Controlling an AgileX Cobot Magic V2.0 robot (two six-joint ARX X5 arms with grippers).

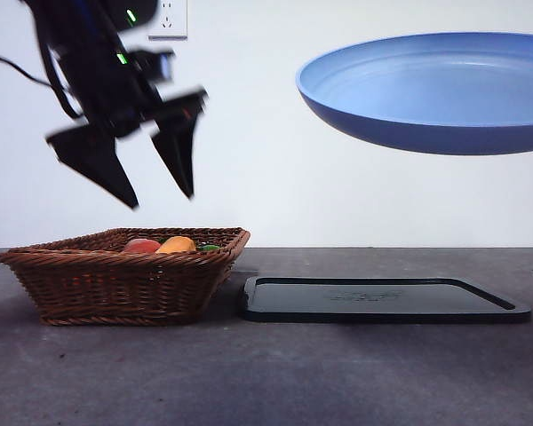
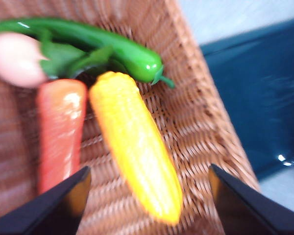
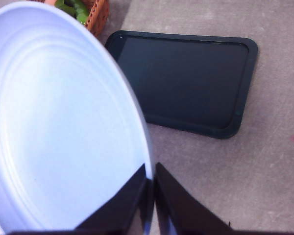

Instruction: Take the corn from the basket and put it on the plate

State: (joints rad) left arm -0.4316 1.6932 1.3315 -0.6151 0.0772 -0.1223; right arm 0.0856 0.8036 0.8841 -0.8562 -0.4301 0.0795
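A black tray (image 1: 382, 300) lies flat on the grey table (image 1: 266, 373), right of centre, empty on top. Over on the left, a green vegetable (image 2: 108, 51) lies long and glossy, a red-orange piece (image 2: 61, 132) close beside it, a pale pink one (image 2: 14, 58) touching the green. On the white wall (image 1: 275, 177) behind, a socket (image 1: 167, 18) sits high up.

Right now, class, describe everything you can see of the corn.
The corn is a glossy orange-yellow cob with bumpy kernels and tapered ends. It lies flat on the floor of the wicker basket, beside a red-orange vegetable, with a green pepper at one end. The open left gripper hovers above it, not touching.
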